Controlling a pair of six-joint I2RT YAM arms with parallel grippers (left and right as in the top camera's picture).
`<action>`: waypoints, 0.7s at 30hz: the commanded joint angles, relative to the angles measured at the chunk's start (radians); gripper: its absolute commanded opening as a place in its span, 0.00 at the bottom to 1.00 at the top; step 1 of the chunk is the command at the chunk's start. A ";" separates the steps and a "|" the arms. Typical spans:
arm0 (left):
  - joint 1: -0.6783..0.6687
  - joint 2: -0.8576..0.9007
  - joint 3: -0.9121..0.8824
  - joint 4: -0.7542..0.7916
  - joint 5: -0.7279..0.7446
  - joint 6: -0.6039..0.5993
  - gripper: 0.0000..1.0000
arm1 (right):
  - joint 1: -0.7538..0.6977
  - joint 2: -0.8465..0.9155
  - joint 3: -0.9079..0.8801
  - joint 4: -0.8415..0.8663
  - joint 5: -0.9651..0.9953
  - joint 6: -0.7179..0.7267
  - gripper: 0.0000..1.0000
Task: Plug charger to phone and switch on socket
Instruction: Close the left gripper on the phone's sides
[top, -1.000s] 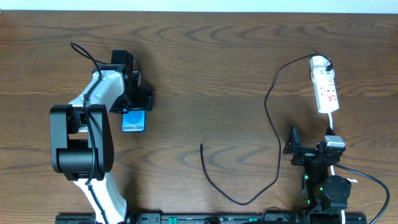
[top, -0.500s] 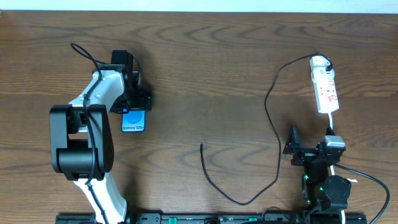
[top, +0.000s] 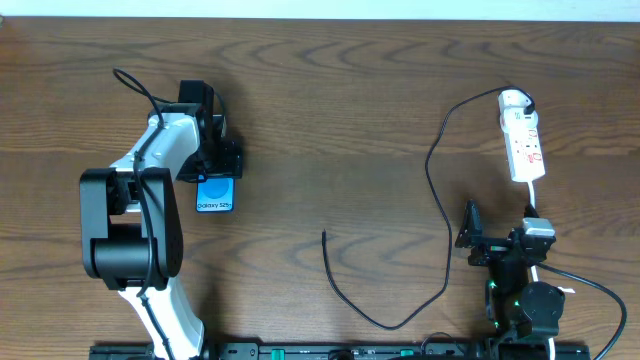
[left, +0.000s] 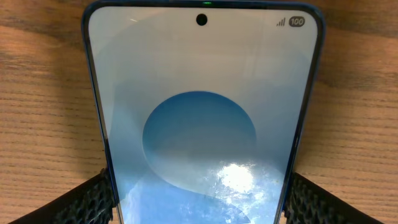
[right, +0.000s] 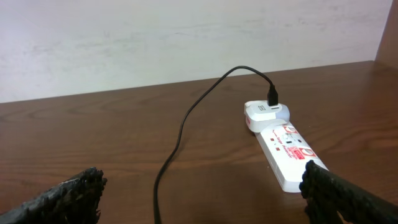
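The phone (top: 215, 193) lies flat on the table at the left, its blue screen up; it fills the left wrist view (left: 202, 124). My left gripper (top: 214, 172) (left: 199, 208) straddles it, one pad against each long edge. The black charger (top: 445, 250) snakes across the right half of the table. Its free tip (top: 323, 234) lies near the middle, and its other end is plugged in at the far end of the white socket (top: 524, 145) (right: 283, 146). My right gripper (top: 500, 224) (right: 205, 199) stands open just short of the socket, holding nothing.
The socket's thick white cord (top: 533, 200) runs back past the right arm. A loop of black cable (top: 135, 85) sticks out behind the left arm. In the right wrist view a pale wall (right: 186, 37) rises behind the table's far edge.
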 joint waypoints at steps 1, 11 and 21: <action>-0.001 0.025 -0.039 -0.013 0.024 0.006 0.83 | 0.011 -0.003 -0.002 -0.004 0.011 0.015 0.99; -0.001 0.025 -0.039 -0.013 0.024 0.007 0.78 | 0.010 -0.003 -0.002 -0.004 0.011 0.014 0.99; -0.001 0.025 -0.039 -0.013 0.024 0.006 0.73 | 0.010 -0.003 -0.002 -0.004 0.011 0.014 0.99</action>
